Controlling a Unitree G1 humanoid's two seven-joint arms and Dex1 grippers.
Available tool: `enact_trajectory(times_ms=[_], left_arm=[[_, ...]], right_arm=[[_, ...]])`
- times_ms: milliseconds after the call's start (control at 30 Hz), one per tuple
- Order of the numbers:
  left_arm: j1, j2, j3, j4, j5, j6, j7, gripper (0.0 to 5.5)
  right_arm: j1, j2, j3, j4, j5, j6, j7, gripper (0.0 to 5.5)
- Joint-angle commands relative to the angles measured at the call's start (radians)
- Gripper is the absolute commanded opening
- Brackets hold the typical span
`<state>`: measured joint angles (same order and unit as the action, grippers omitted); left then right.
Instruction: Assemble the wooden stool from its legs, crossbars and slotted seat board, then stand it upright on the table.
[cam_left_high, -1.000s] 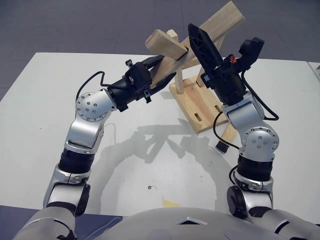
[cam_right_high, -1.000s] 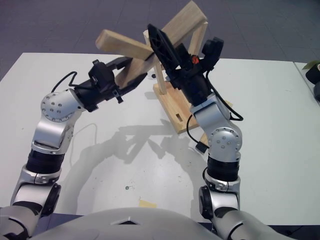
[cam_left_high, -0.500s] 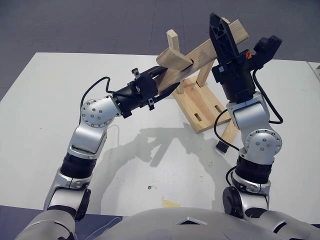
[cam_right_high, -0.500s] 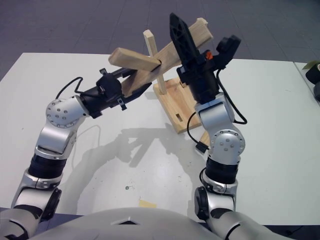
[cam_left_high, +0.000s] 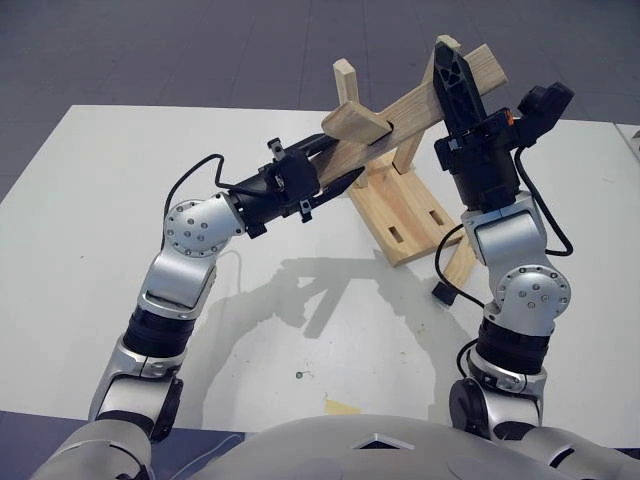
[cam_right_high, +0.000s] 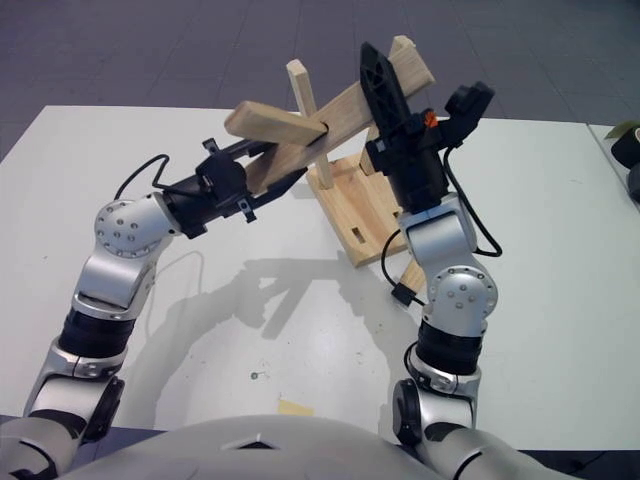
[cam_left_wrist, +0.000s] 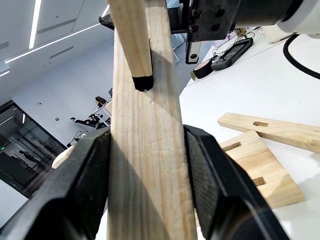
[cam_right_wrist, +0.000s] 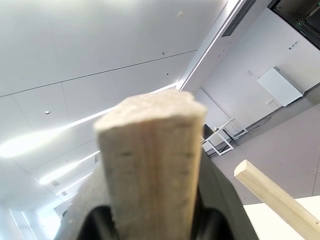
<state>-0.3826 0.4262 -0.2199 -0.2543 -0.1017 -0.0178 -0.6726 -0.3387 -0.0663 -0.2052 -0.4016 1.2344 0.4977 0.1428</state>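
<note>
Well, one long leg with a crossbar in it is up in the air over the far part of the worktop. The long leg slants from low on the left to high on the right. A shorter thick piece crosses it near the left end, and a leg standing in the seat board sticks up behind there. A second standing leg rises from the seat board behind the long leg.

The left claw is clenched on the low left part of the long leg, with a black finger pressed on each side of the wood. The right claw is clenched on the high right end. Its fingers point up, and the end of the wood is squeezed between them.

The slotted seat board lies flat on the worktop under the long leg, between the two arms. One spare leg with a slot in it lies flat on the worktop just beside the seat board, on its right. It is partly hidden behind the right arm.
</note>
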Motion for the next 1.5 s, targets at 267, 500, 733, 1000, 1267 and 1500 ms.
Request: enact_trajectory(times_ms=[267, 500, 733, 1000, 1267, 1500], left_arm=[[-0.041, 0.037, 0.18, -0.055, -0.304, 0.345, -0.041, 3.98], [-0.101, -0.039, 0.348, 0.095, -0.26, 0.376, 0.253, 5.24], [-0.075, -0.046, 0.314, 0.091, -0.211, 0.357, 0.281, 5.4], [-0.066, -0.054, 0.286, 0.098, -0.191, 0.348, 0.262, 5.4], [-0.062, -0.06, 0.266, 0.108, -0.177, 0.338, 0.246, 5.4], [-0.056, -0.07, 0.259, 0.113, -0.176, 0.336, 0.246, 5.4]], right_arm=[[-0.013, -0.146, -0.156, 0.085, -0.087, -0.066, 0.026, 1.03], [0.105, -0.366, -0.242, 0.226, -0.256, -0.071, 0.19, 1.03], [0.149, -0.447, -0.173, 0.327, -0.451, -0.116, 0.347, 1.03], [0.085, -0.449, -0.254, 0.367, -0.393, -0.115, 0.352, 1.03], [0.004, -0.457, -0.242, 0.464, -0.446, -0.121, 0.386, 1.03], [-0.032, -0.459, -0.201, 0.577, -0.523, -0.156, 0.452, 1.03]])
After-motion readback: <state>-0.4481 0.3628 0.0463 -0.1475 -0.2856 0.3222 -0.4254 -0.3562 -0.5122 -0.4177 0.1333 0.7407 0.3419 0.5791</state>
